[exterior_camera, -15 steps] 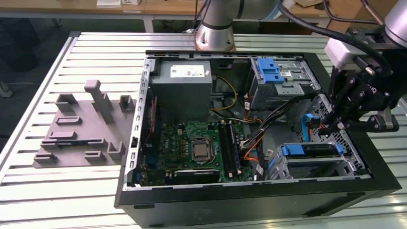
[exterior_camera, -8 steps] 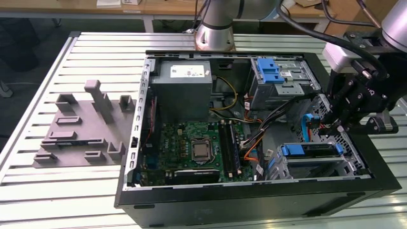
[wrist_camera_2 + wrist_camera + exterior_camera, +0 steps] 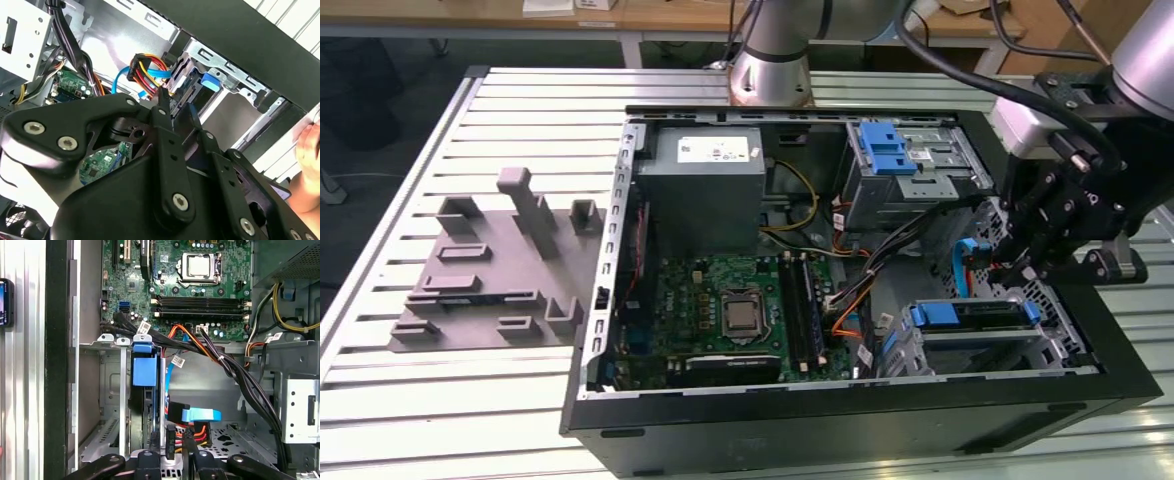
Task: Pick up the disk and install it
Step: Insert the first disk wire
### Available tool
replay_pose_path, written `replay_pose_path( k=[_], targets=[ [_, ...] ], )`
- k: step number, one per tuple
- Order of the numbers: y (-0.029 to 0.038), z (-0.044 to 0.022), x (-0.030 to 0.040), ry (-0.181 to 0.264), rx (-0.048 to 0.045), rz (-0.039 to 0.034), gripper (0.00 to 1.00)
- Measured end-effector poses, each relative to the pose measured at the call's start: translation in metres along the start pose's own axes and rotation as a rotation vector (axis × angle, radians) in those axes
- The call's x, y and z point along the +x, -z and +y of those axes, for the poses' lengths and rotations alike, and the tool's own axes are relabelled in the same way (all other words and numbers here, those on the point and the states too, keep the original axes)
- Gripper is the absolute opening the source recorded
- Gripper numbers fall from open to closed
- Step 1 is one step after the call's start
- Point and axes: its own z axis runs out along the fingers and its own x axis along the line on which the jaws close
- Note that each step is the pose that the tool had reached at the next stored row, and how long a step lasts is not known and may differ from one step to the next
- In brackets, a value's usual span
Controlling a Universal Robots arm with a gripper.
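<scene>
Left to right, exterior view: grey fixture block [image 3: 494,265]; open computer case [image 3: 854,400]; disk [image 3: 970,314] already seated in lower drive bay; gripper [image 3: 1017,262] just above its rear end, fingers nearly closed beside a cable connector [image 3: 170,440], cabling apparently remaining.

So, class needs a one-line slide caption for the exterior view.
Arm's tool lowered inside the open computer case, just above the disk in its bay.
</scene>
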Motion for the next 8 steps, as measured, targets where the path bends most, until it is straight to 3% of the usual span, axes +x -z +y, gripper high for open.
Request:
replay_pose_path(
  k=[5,8],
  targets=[
    [-0.0024,0.0001,0.0001,0.0,0.0,0.0003,0.3],
    [-0.0026,0.0,0.0001,0.0,0.0,0.0001,0.17]
  ],
)
